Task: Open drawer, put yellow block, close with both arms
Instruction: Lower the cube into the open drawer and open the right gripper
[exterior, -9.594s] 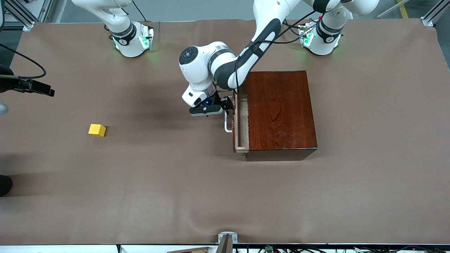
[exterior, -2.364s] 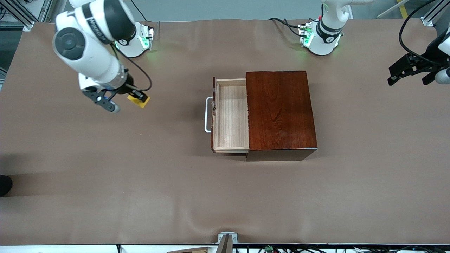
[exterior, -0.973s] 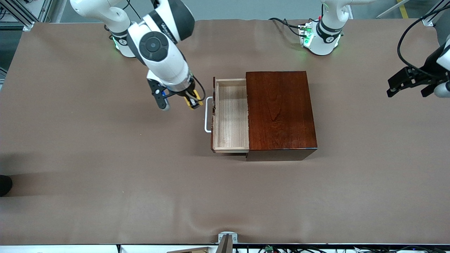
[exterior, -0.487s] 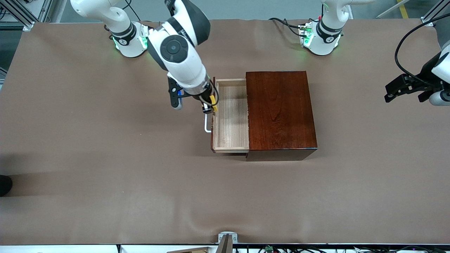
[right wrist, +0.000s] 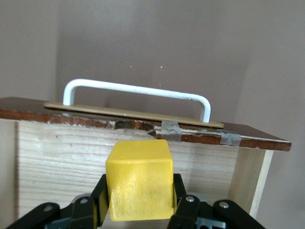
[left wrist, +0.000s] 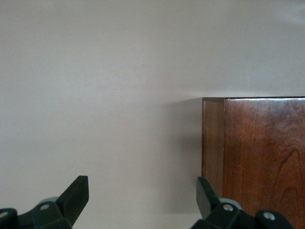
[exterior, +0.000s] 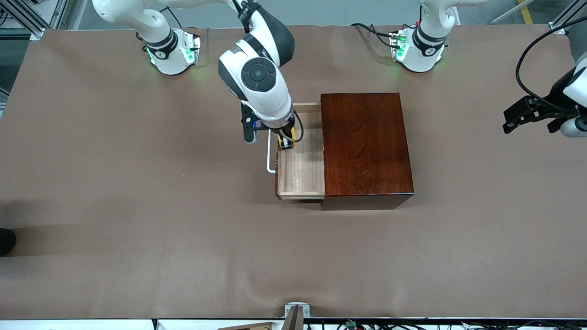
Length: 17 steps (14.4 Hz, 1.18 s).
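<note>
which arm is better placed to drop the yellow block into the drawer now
Right. The right gripper is shut on the yellow block and hangs over the open drawer. The left gripper waits open and empty over the left arm's end of the table.

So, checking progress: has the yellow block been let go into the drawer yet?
No, the right claw is shut on the yellow block above the open drawer.

yellow block [exterior: 289, 140] now over drawer [exterior: 300, 178]
</note>
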Each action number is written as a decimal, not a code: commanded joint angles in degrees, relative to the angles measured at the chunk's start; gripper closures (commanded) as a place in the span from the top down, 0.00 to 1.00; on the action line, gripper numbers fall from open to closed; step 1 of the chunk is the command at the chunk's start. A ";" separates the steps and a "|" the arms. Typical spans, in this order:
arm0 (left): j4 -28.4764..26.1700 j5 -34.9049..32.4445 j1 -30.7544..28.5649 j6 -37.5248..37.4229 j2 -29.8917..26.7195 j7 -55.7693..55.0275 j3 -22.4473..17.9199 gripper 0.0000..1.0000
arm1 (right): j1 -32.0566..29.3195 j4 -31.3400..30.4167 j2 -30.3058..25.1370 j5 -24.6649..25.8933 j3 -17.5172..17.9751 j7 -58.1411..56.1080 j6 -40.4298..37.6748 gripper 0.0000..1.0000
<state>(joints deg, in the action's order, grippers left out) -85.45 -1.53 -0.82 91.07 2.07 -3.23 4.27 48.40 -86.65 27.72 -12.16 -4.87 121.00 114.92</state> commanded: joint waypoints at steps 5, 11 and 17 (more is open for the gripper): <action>0.54 -0.49 -1.99 -0.37 -0.49 1.12 -0.14 1.00 | 2.84 4.91 5.50 0.03 -0.84 1.52 -0.57 0.00; 0.10 -0.84 -3.13 -0.11 0.39 1.13 -0.14 1.00 | 3.46 4.91 7.52 0.03 -0.76 1.61 0.48 0.05; 0.37 -1.18 -2.87 -0.02 0.13 0.77 -0.05 1.00 | 2.67 6.05 7.35 0.12 -1.02 1.09 0.13 1.00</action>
<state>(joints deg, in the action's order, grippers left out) -85.57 -1.54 -3.41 91.04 2.60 -3.23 3.69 51.06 -82.85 34.60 -12.15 -5.46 121.44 115.78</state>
